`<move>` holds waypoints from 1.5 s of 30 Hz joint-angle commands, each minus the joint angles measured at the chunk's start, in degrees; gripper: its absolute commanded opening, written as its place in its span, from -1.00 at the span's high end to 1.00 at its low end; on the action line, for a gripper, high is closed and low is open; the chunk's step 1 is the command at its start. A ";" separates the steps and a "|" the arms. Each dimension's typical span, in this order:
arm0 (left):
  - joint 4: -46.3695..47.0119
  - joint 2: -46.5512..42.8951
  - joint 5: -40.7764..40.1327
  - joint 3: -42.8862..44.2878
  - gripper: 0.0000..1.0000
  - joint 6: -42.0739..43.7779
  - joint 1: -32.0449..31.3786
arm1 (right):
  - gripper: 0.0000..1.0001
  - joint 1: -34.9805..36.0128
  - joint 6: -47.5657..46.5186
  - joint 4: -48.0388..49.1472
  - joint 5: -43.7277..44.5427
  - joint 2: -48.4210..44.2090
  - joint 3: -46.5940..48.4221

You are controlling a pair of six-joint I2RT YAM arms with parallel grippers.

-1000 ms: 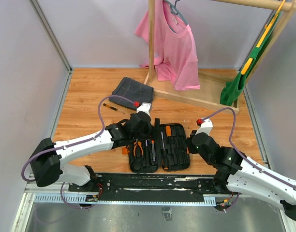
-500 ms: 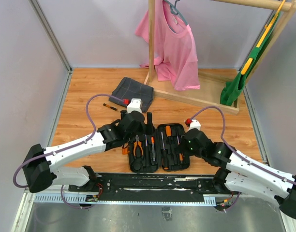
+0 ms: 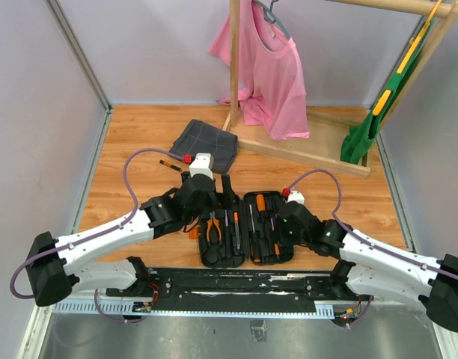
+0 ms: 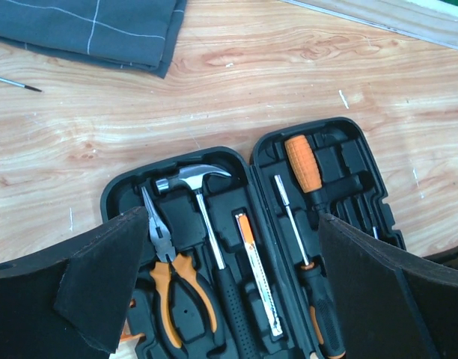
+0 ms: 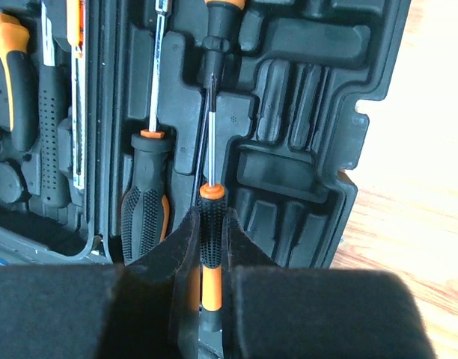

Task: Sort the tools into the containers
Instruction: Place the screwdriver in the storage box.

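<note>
The black tool case lies open at the near middle. Its left half holds pliers, a hammer and an orange-and-steel knife. The right half holds an orange-handled screwdriver and a black-handled one. My left gripper hangs open above the case, holding nothing; in the top view it sits over the case's far left corner. My right gripper is shut on a slim screwdriver, held over the right half. Another slim screwdriver lies on the table.
A dark grey checked cloth lies behind the case. A wooden rack base runs across the back right, with a pink shirt hanging over it and a green bag further right. Pale walls enclose the table.
My left gripper has drawn back to the left, off the case's middle. My right gripper has moved left from beside the case to over its right half.
</note>
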 commanded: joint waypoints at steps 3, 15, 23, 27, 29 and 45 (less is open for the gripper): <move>5.31 -4.58 1.83 -3.46 -0.99 0.26 0.05 | 0.83 -1.01 2.93 1.56 0.30 1.52 -2.05; 7.37 -4.55 4.98 -4.97 -0.99 0.52 0.09 | 0.78 -1.01 3.51 5.15 2.23 3.93 -3.76; 7.88 -3.85 5.53 -5.22 -0.99 0.31 0.05 | 0.50 -1.04 3.02 4.26 1.73 4.90 -3.83; 8.06 -3.68 5.63 -5.23 -0.99 0.40 0.05 | 0.35 -1.06 2.84 3.39 1.90 4.24 -3.75; 8.07 -3.49 5.67 -5.23 -0.99 0.41 0.05 | 0.30 -1.00 2.77 2.93 2.14 3.63 -3.58; 7.15 -0.64 2.83 -3.73 -0.99 -1.52 0.39 | 0.34 -1.02 -0.24 -2.96 5.01 -3.89 -1.32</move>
